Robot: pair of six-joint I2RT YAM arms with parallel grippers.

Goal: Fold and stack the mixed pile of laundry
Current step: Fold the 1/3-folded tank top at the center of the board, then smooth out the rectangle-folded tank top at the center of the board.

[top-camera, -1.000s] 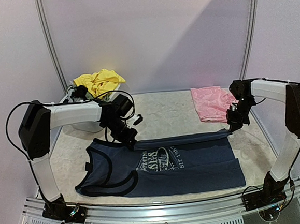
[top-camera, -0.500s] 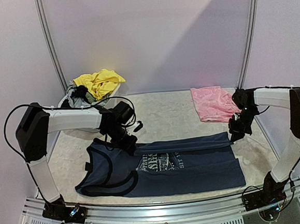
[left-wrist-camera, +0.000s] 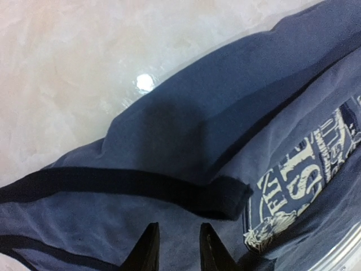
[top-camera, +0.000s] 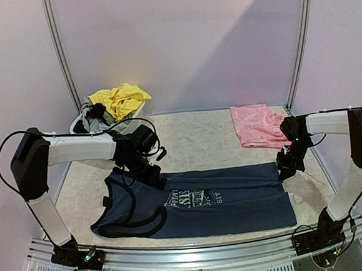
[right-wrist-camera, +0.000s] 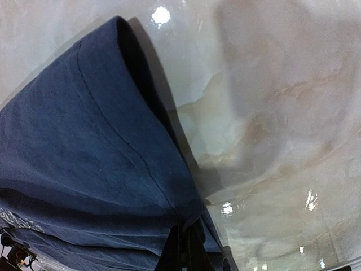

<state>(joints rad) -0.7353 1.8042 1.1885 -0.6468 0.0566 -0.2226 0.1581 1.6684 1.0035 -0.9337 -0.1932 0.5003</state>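
The navy tank top point(top-camera: 236, 200) with white lettering lies flat on the marble table, its far edge folded over toward the middle. My left gripper point(top-camera: 153, 174) hovers just over the fold's left end, near the black-trimmed armhole point(left-wrist-camera: 169, 186). Its jaws stand a little apart, open, with only cloth below them point(left-wrist-camera: 177, 245). My right gripper point(top-camera: 284, 167) is shut on the fold's right end, pinching the navy hem point(right-wrist-camera: 169, 209) low over the table. A pale pink piece point(top-camera: 255, 124) lies folded at the back right. Yellow cloth point(top-camera: 120, 97) and grey cloth point(top-camera: 92, 120) lie heaped in the tub.
The white tub point(top-camera: 122, 125) stands at the back left, behind my left arm. Bare marble table top point(top-camera: 200, 137) lies between the tub and the pink piece. Metal rails run along the near edge point(top-camera: 196, 253).
Both grippers have come down and nearer with the tank top's far edge, laying the fold flat. The left jaws have parted and let go of the cloth; the right stays shut.
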